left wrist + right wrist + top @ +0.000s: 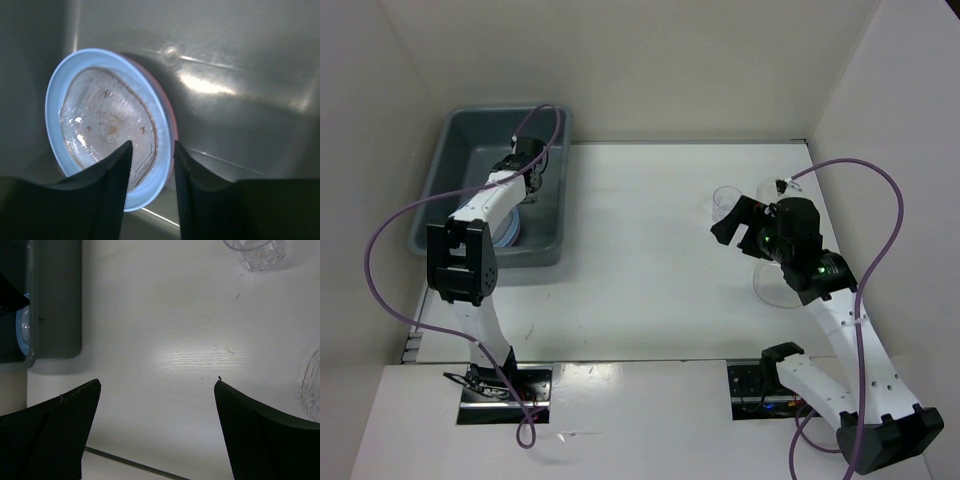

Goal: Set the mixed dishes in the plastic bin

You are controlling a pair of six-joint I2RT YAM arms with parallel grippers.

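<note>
Inside the bin [480, 160] our left gripper [152, 146] hangs narrowly open and empty over a blue plate [54, 97] holding a clear plate [105, 120]; our right gripper [157, 385] gapes empty above the table [650, 230].

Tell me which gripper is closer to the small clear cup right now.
Right. The right gripper hangs open close by the small clear cup; the left gripper is far off to the left, down inside the plastic bin over a blue plate.
</note>
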